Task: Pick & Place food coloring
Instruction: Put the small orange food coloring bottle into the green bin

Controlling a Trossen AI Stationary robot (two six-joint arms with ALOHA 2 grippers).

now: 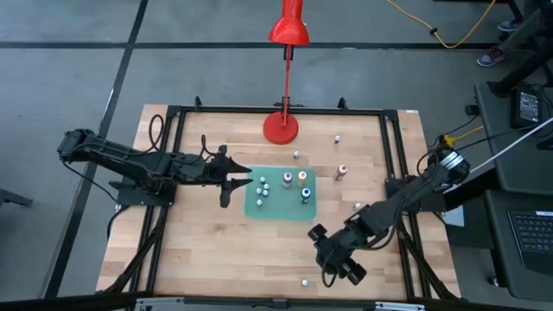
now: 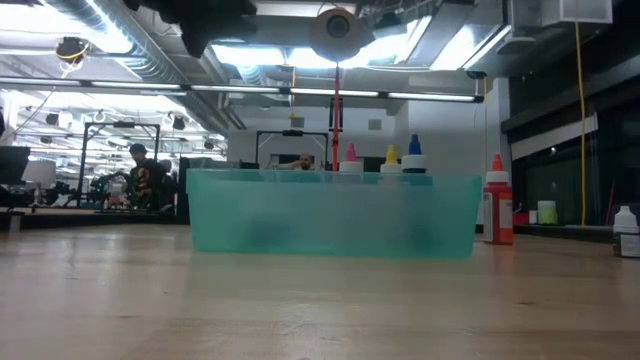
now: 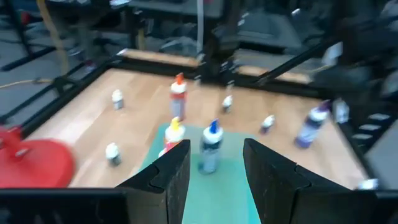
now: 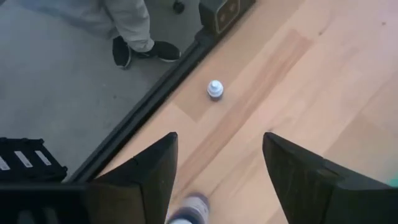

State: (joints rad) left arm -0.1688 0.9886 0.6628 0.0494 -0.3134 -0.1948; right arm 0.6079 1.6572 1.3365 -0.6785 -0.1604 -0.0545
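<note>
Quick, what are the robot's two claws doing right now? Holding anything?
Left gripper: open, empty, at the green tray's edge.
Right gripper: open, empty, above a small bottle.

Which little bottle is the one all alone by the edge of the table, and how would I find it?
Start at the green tray in the middle of the wooden table, then go to the right pincer nearer the front edge. Just beyond it, the white-capped bottle stands alone beside the black frame rail, far from the bottles grouped around the tray.

Two matte black jointed arms trail dark cables, each seemingly ending in blocky, wedge-shaped fingers (image 4: 146, 180).
</note>
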